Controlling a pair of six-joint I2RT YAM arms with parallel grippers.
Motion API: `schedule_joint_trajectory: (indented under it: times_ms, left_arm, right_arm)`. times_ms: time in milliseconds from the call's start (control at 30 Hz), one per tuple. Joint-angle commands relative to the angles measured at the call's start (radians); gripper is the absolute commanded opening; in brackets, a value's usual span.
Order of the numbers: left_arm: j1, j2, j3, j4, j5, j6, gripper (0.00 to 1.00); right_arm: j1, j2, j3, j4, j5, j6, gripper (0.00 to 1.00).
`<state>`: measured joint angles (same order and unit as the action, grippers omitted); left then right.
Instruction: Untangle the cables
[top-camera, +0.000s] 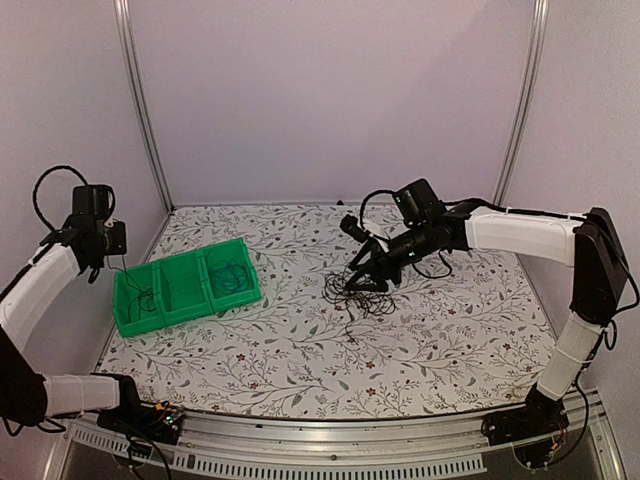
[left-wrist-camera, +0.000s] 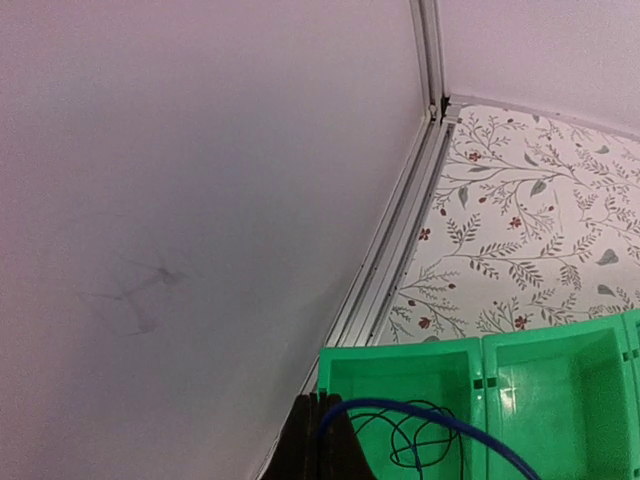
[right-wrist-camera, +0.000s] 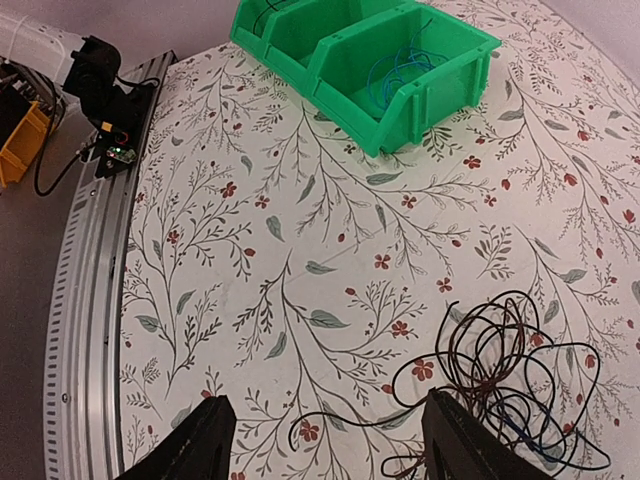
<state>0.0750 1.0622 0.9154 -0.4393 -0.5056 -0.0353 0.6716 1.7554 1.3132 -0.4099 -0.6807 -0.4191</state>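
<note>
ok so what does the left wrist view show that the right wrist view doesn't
Only the left wrist view: the left end effector, apparently closed on a blue cable that arcs over the bin, and the enclosure's corner post.
Only the right wrist view: the tangled bundle lying on the table by the open right end effector, and the left arm's base.
Both: the green bin and the floral table cover.

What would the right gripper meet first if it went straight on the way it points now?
Probably the black cable tangle: one loose strand crosses the tablecloth just ahead of the right gripper, between its open jaws. Depth is hard to judge.
</note>
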Motion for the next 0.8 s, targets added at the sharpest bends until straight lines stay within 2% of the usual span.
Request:
schedule_joint_trajectory:
  times_ms: [0, 200, 433, 533, 767]
  left_arm:
    - [0.018, 0.028, -0.088, 0.092, 0.025, 0.015, 0.0]
    - [0.027, 0.083, -0.157, 0.178, 0.152, 0.0, 0.0]
    - [0.048, 0.233, -0.176, 0.214, 0.287, -0.043, 0.0]
    - [0.092, 0.282, -0.17, 0.197, 0.334, -0.056, 0.0]
    - [0.185, 0.361, -0.114, 0.094, 0.339, -0.046, 0.0]
  right_arm:
    - [-0.003, -0.033, -0.027, 0.013, 0.019, -0.008, 0.68]
    - [-0.002, -0.057, -0.064, 0.01, 0.035, -0.016, 0.69]
    - [-0.003, -0.069, -0.075, -0.007, 0.049, -0.032, 0.69]
    - [-0.003, -0.068, -0.075, -0.007, 0.05, -0.035, 0.69]
    - [-0.003, -0.055, -0.063, -0.006, 0.046, -0.036, 0.69]
